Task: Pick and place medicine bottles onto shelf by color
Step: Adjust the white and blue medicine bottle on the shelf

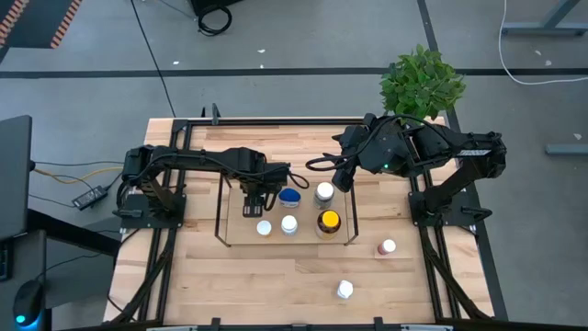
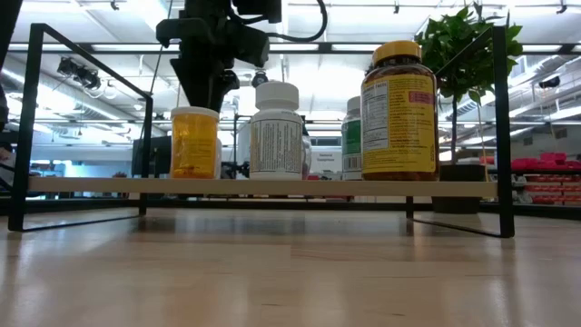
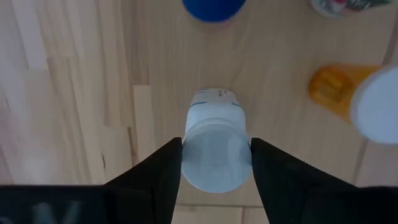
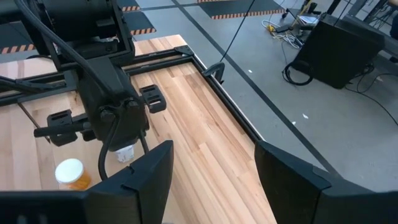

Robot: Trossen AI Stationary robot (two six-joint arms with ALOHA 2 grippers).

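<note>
A white-capped bottle is clamped between the left end effector's fingers over the shelf; release is called for next. The right end effector, parted and empty, waits beside it.

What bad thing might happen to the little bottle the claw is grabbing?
The left claw hugs the white-capped bottle only near its cap, so it might slip or tip. The orange bottle and blue-capped bottle stand nearby on the shelf, so a swing might bump them.
</note>
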